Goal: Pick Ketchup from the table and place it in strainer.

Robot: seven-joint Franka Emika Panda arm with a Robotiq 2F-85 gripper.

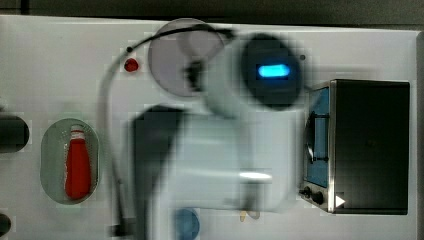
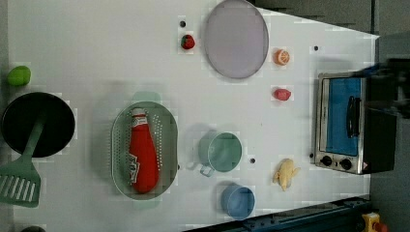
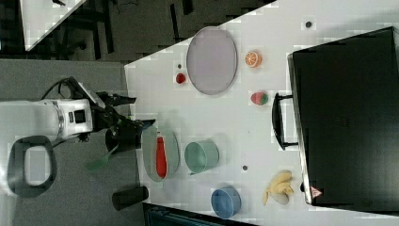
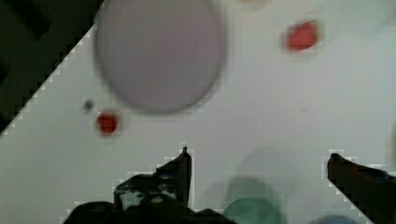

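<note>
Ketchup (image 2: pixel 142 157) lies flat inside the strainer (image 2: pixel 119 145), cap toward the left view's top, at the left view's left of centre, so the placing looks done. Gripper (image 4: pixel 258 158) hangs spread to its widest with nothing between the fingers, high over the table. Best move, I'd say: pull clear upward, well away from the basket rim, so the bottle isn't nudged. Count across the left view, left to right: one ketchup, one strainer, one mint cup (image 2: pixel 221 152), one blue bowl (image 2: pixel 238 201), one grey plate, one toaster oven (image 2: pixel 344 123).
</note>
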